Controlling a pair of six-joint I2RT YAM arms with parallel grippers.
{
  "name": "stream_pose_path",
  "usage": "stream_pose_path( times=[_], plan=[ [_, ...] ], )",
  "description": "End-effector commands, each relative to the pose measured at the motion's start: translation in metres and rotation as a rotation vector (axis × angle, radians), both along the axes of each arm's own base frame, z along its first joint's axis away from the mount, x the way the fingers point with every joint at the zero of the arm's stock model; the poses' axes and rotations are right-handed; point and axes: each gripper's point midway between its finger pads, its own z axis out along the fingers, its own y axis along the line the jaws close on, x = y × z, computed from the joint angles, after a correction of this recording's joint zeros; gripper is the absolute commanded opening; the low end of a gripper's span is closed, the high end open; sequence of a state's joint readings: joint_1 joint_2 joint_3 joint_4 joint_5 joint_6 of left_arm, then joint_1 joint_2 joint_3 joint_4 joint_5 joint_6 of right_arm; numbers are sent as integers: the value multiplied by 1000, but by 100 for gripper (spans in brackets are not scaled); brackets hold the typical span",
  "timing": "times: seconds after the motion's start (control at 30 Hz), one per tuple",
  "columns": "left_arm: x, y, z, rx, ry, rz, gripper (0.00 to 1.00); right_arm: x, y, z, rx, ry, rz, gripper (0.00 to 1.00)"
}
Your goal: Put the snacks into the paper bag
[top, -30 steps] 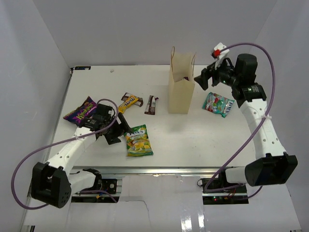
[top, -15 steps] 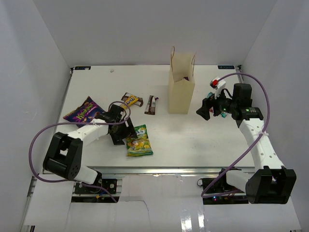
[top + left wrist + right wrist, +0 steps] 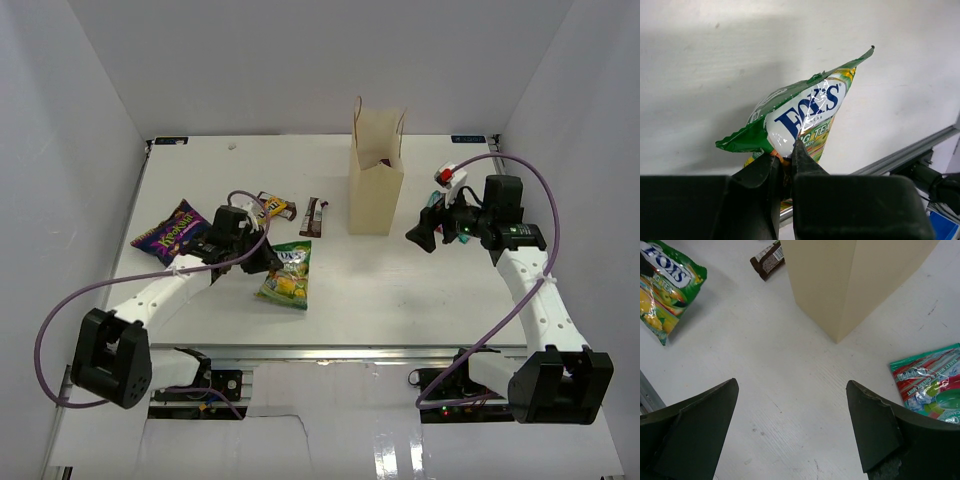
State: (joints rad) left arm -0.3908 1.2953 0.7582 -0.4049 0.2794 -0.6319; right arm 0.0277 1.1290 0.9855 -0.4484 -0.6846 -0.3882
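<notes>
My left gripper [image 3: 268, 262] is shut on the left edge of the green-yellow candy bag [image 3: 288, 272], which hangs tilted just above the table. In the left wrist view the gripper [image 3: 787, 155] pinches the bag [image 3: 805, 112] between both fingers. The tall tan paper bag [image 3: 376, 185] stands upright at the back centre. To its right my right gripper [image 3: 422, 232] hovers open and empty, over bare table in the right wrist view [image 3: 791, 384]. There the paper bag [image 3: 840, 280] is ahead and the teal packet [image 3: 932, 385] lies beside the right finger.
A dark purple bag [image 3: 170, 232] lies at the left. A yellow-brown packet [image 3: 272, 207] and a dark brown bar [image 3: 315, 215] lie between it and the paper bag. The metal rail of the table's near edge [image 3: 900, 157] runs just beyond the held bag.
My left gripper has shut on the green-yellow candy bag and raised it off the table, a little toward the back right. The right arm came down beside the paper bag, then stayed open.
</notes>
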Motion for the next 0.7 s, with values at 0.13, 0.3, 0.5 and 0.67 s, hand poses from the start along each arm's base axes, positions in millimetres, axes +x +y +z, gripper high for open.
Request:
stream_pose_path(
  times=[0.13, 0.3, 0.5, 0.67],
  plan=[
    [44, -43, 176, -219, -503, -191, 0, -2, -2, 15, 11, -45, 7, 94],
    [80, -69, 271, -314, -711, -227, 0, 0, -2, 24, 12, -68, -1, 94],
    [132, -116, 371, -359, -964, -252, 0, 5, -14, 25, 10, -70, -51, 94],
    [178, -141, 421, -313, -1115, -118, 0, 7, -19, 25, 14, -68, -89, 94]
  ],
)
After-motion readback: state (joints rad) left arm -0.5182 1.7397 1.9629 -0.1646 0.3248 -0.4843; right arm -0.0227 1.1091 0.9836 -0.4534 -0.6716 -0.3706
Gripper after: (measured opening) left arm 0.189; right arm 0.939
